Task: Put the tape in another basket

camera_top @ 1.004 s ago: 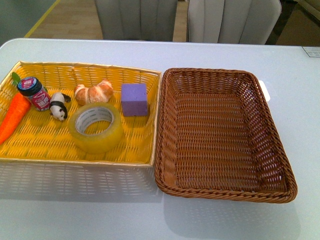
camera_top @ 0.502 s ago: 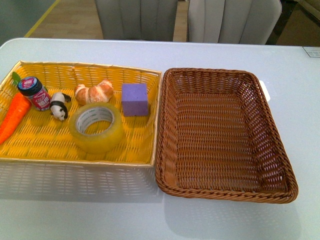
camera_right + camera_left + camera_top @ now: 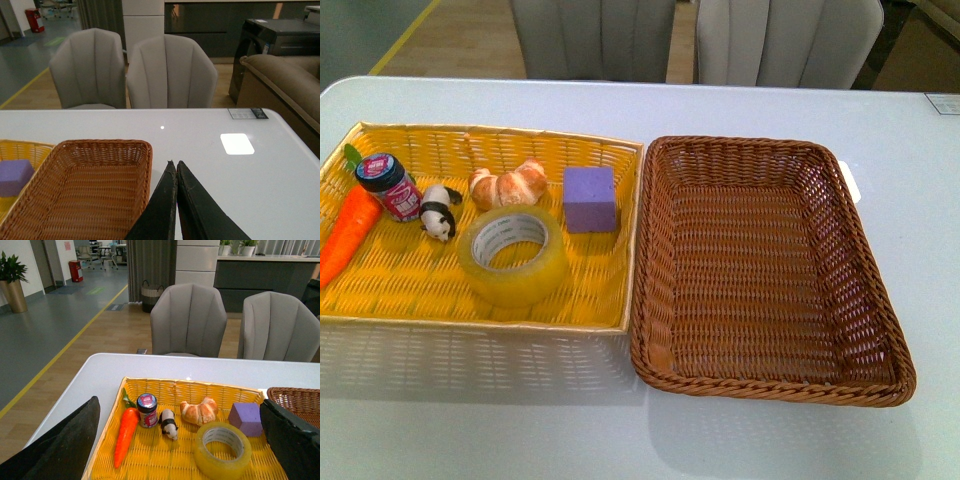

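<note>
The tape [image 3: 513, 255], a wide translucent yellow roll with a white core, lies flat in the bright yellow basket [image 3: 410, 310]; the left wrist view shows the tape [image 3: 222, 449] too. The dark brown wicker basket [image 3: 770, 385] stands empty just right of it. Neither arm shows in the front view. My left gripper [image 3: 175, 440] hangs open above the yellow basket's near side, the tape between and beyond its black fingers [image 3: 292, 437]. My right gripper [image 3: 175, 164] is shut with nothing in it, over the white table beside the brown basket [image 3: 145, 165].
In the yellow basket also lie a carrot [image 3: 348, 232], a small jar [image 3: 390, 187], a toy panda [image 3: 438, 211], a croissant [image 3: 508, 184] and a purple cube [image 3: 590, 198]. Two grey chairs [image 3: 690, 40] stand behind the white table [image 3: 620, 430].
</note>
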Action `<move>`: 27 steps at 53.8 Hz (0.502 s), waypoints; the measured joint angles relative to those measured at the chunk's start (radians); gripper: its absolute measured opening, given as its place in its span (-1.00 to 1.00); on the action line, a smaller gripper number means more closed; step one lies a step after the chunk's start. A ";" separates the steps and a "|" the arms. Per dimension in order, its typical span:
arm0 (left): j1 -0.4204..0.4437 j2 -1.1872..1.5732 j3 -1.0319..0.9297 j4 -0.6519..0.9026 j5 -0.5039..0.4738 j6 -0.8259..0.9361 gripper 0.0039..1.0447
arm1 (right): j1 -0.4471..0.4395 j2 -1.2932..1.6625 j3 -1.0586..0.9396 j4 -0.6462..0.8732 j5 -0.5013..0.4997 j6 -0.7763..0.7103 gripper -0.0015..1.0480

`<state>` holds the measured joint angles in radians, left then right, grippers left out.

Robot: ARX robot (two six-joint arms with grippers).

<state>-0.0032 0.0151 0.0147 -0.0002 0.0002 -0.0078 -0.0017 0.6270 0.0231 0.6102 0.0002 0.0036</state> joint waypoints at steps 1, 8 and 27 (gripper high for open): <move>0.000 0.000 0.000 0.000 0.000 0.000 0.83 | 0.000 -0.014 0.000 -0.013 0.000 0.000 -0.96; 0.000 0.000 0.000 0.000 0.000 0.000 0.83 | 0.000 -0.110 0.000 -0.101 0.000 0.000 -0.96; 0.000 0.000 0.000 0.000 0.000 0.000 0.83 | 0.000 -0.279 0.000 -0.262 0.000 0.000 -0.96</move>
<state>-0.0036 0.0151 0.0147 -0.0002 0.0002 -0.0078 -0.0017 0.3481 0.0227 0.3485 0.0002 0.0036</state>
